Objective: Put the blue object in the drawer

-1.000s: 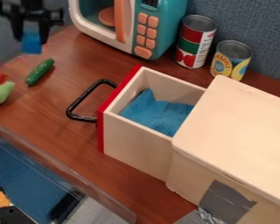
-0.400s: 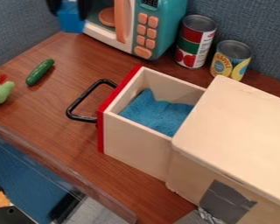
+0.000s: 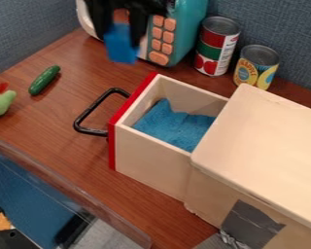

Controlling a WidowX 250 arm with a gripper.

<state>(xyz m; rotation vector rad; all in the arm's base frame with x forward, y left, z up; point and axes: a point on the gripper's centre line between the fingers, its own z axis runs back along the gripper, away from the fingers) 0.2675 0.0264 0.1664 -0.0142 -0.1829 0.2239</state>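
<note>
Camera view: black gripper (image 3: 123, 38) hangs down at the top edge, left of centre
Grip: fingers parted by the blue block (image 3: 122, 50)'s width, closed on it
Block: plain bright blue, boxy, lower part jutting below the fingers
Microwave (image 3: 184, 29): behind block
Drawer (image 3: 148, 158): pulled open, blue cloth (image 3: 174, 127) inside

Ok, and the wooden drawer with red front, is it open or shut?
Open: the wooden drawer with red front stands out from its box, and blue cloth shows inside.
</note>
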